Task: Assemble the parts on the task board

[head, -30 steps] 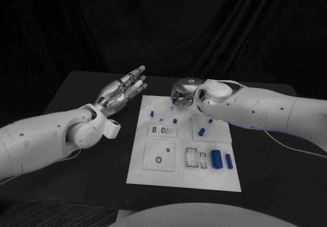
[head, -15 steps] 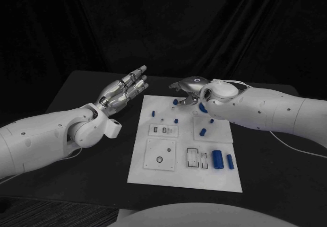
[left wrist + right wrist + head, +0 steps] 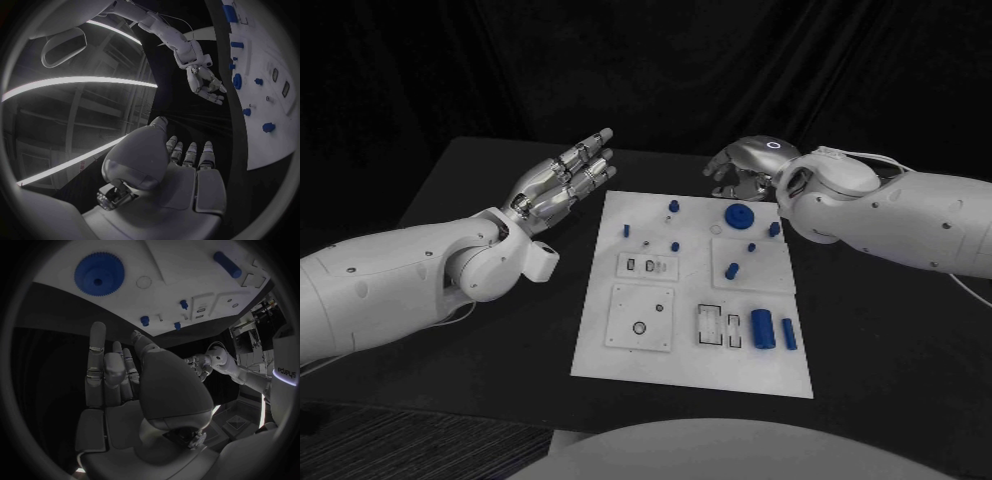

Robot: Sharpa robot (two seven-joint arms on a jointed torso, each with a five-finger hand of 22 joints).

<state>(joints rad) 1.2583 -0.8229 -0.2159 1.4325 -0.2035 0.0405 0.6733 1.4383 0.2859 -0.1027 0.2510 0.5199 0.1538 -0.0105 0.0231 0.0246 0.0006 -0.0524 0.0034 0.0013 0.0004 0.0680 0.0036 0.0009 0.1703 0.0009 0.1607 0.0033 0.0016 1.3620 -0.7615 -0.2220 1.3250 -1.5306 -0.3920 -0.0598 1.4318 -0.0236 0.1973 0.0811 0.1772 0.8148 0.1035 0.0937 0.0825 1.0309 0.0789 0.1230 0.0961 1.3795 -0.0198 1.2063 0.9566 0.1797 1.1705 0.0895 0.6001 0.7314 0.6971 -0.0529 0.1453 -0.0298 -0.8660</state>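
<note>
The white task board (image 3: 689, 350) lies mid-table with several small blue parts on it. A blue gear (image 3: 737, 213) lies flat near its far edge, also seen from the right wrist as the gear (image 3: 99, 273). A thick blue cylinder (image 3: 762, 328) and a thinner one (image 3: 789, 333) lie at the near right. My right hand (image 3: 740, 165) hovers beyond the board's far edge, just behind the gear, with its fingers (image 3: 97, 365) partly curled and nothing in them. My left hand (image 3: 567, 182) hangs flat and open over the table left of the board's far corner.
Short blue pegs (image 3: 674, 207) stand across the far half of the board, among them a peg (image 3: 731, 270) on the raised right plate. Plates with cut-outs (image 3: 642, 320) fill the near half. Black table (image 3: 459, 180) surrounds the board.
My right hand has lifted off the far part of the board and drawn back toward the far right, leaving the blue gear uncovered on the board. The left hand has barely moved.
</note>
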